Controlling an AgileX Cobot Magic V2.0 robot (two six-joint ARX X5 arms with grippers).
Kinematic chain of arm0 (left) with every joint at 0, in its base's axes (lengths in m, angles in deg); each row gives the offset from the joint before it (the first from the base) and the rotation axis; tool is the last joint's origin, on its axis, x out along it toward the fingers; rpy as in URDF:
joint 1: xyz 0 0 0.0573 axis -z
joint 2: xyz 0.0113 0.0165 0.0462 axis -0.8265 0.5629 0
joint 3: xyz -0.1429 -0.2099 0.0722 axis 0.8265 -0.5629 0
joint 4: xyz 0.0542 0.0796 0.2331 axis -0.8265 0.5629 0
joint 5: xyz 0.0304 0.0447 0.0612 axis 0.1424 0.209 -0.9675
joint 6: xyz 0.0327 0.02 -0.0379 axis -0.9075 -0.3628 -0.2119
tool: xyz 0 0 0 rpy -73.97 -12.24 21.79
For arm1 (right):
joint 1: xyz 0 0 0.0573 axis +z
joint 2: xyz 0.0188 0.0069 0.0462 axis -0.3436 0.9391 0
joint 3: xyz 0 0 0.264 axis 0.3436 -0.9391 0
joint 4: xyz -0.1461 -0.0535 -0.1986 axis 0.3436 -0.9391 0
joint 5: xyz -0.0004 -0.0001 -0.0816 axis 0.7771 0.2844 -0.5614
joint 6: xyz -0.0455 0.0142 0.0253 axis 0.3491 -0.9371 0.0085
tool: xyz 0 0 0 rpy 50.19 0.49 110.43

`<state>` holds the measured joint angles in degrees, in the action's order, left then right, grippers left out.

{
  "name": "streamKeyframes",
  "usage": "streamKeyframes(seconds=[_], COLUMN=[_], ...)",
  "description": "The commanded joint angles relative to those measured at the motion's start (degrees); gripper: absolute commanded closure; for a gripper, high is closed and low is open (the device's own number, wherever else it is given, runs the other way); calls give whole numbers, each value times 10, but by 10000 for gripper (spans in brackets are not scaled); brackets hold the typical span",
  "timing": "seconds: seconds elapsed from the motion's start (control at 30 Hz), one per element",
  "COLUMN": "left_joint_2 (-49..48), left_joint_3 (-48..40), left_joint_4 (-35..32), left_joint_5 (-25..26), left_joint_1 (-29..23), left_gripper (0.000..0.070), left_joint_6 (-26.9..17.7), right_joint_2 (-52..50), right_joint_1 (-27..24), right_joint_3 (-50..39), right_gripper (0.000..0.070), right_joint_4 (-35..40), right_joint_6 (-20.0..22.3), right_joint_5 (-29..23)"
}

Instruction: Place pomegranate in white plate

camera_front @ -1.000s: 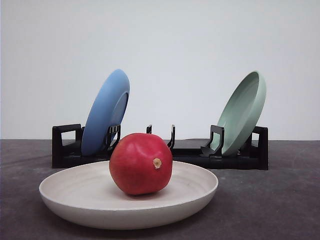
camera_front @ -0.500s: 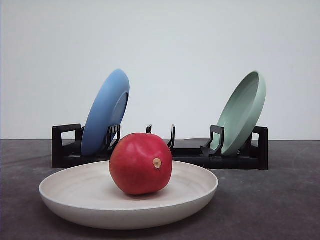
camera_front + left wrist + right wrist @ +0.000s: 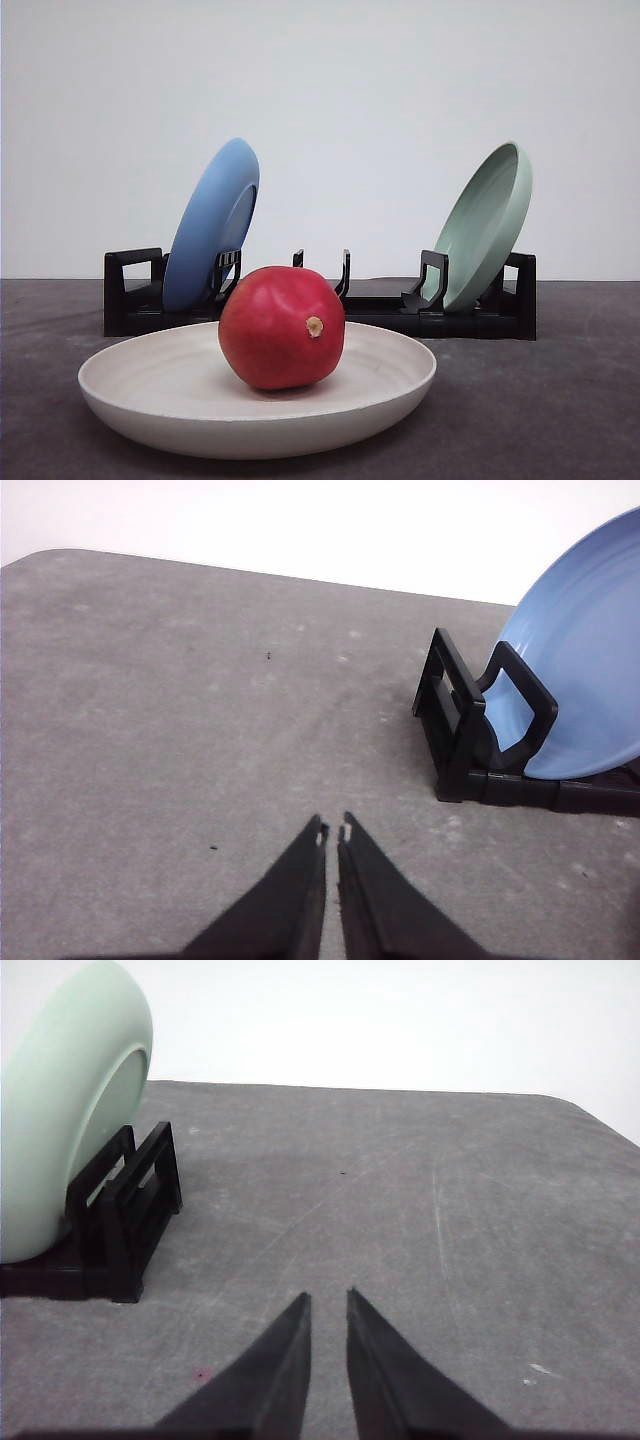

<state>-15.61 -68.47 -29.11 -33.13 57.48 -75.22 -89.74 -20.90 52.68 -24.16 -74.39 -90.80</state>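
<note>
Desk (image 3: 560, 400): dark grey, matte, faintly scuffed, with a few small specks visible in the wrist views. We note two things resting directly on it: the white plate (image 3: 150, 400) near the front, and a black rack (image 3: 480, 320) standing behind the plate, running left to right across the desk.

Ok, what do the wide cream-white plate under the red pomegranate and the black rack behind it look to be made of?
The wide cream-white plate looks like matte ceramic or a fibre composite: dull surface, faint concentric streaks, no sharp glare. I cannot tell which. The black slotted rack looks like moulded plastic: uniform black, squared ribs, slight sheen. The glossy red pomegranate shows a smooth, waxy skin with soft highlights.
</note>
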Motion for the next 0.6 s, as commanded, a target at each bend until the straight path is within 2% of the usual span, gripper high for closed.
streamKeyframes(seconds=[0.0,0.57], left_joint_2=[0,0], left_joint_3=[-5,-5], left_joint_4=[-9,-9], left_joint_5=[-1,-1], left_joint_1=[0,0], left_gripper=[700,700], left_joint_6=[-3,-3], right_joint_2=[0,0], right_joint_1=[0,0], right_joint_3=[-2,-2], right_gripper=[638,638], right_joint_4=[7,7], right_joint_6=[-6,-6], right_joint_5=[-2,-2])
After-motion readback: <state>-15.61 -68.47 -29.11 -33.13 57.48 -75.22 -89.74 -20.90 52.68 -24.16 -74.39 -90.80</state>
